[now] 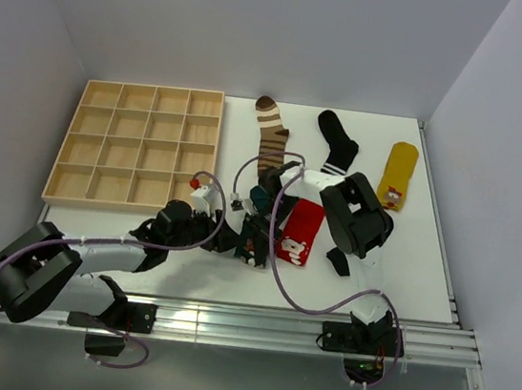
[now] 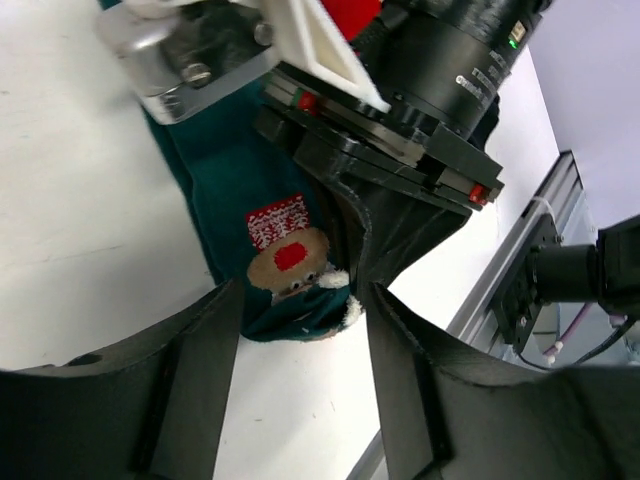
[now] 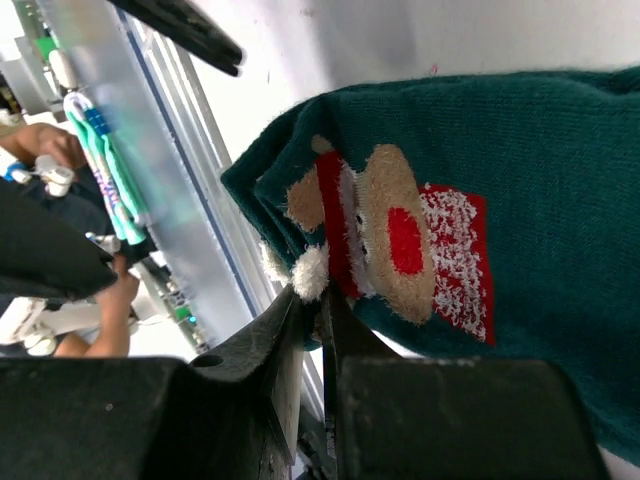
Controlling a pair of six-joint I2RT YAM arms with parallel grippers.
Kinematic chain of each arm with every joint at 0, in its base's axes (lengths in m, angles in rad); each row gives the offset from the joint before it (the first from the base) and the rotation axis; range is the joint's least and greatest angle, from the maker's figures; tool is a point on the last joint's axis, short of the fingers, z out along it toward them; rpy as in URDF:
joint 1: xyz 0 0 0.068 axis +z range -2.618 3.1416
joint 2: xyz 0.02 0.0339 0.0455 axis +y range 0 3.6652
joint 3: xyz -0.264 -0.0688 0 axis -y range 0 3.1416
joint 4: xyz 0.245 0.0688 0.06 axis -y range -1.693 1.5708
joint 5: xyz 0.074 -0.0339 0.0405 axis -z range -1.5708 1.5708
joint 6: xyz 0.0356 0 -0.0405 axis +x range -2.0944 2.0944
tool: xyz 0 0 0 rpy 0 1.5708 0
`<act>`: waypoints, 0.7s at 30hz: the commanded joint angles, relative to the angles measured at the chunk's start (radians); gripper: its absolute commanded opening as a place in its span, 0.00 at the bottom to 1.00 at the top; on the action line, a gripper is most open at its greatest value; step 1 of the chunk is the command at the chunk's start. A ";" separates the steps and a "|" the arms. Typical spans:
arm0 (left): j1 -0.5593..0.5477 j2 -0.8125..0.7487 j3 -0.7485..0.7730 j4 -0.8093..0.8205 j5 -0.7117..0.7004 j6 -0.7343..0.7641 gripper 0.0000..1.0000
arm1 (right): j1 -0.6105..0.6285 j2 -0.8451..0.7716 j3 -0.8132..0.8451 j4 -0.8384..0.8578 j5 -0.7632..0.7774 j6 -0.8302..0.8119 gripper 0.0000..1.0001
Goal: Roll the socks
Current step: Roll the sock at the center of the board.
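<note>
Right wrist view: my right hand (image 3: pixel 315 300), bottom centre, pinches the folded edge of the teal sock (image 3: pixel 520 170). My left hand (image 2: pixel 298 295) is open just left of that sock's end, mid-frame on the table (image 1: pixel 406 262) overhead.

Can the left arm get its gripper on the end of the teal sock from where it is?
Probably yes. The left gripper is open, with the end of the teal sock lying beyond its fingertips. The right gripper pinches that same edge close by, so room is tight.
</note>
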 commanded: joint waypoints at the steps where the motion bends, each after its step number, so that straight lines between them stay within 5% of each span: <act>1: -0.020 0.036 -0.001 0.130 0.042 0.030 0.59 | -0.011 0.014 0.049 -0.068 -0.046 -0.031 0.08; 21: -0.039 0.300 -0.016 0.420 0.160 0.024 0.64 | -0.062 0.096 0.077 -0.118 -0.084 -0.042 0.06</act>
